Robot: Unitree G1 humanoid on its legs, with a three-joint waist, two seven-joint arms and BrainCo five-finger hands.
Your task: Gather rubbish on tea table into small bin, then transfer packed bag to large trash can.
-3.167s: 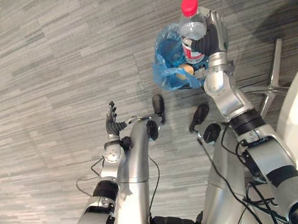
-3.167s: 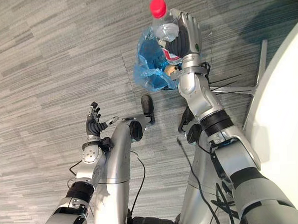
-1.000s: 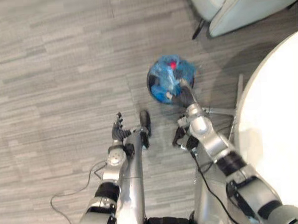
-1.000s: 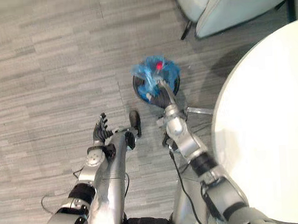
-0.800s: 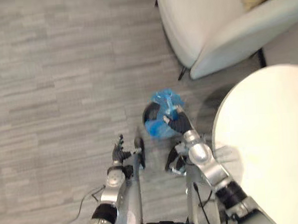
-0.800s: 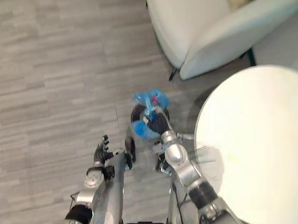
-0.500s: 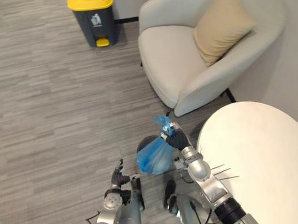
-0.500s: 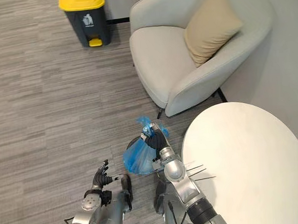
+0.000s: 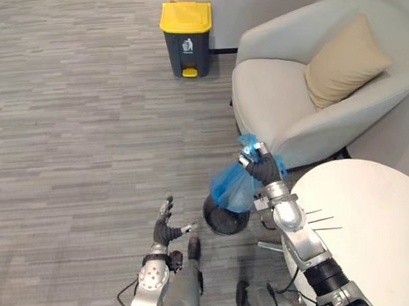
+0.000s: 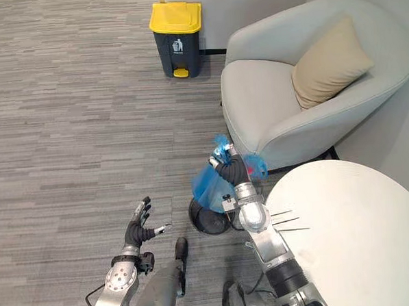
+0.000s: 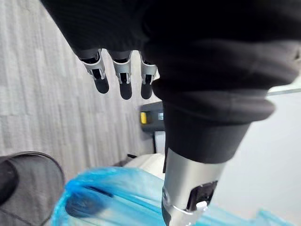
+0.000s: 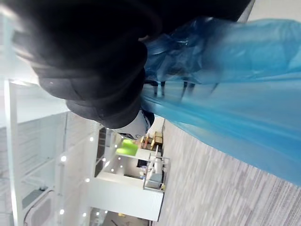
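Over grey flooring (image 9: 66,133), right robot hand (image 9: 262,169) clenches the blue bag (image 9: 231,186), which hangs just beneath.

We're looking down on a lounge or waiting corner, by the furniture: a cream upholstered tub armchair (image 9: 274,101) with a tan square cushion (image 9: 344,60) propped against its back, a round white table (image 9: 380,240) near it, and grey striped plank-pattern flooring (image 9: 72,119) running right across. Against the pale wall (image 9: 265,2) stands a dark grey pedal bin with a yellow lid (image 9: 187,37), and a small black round bin (image 9: 222,223) sits on the floor by the table.
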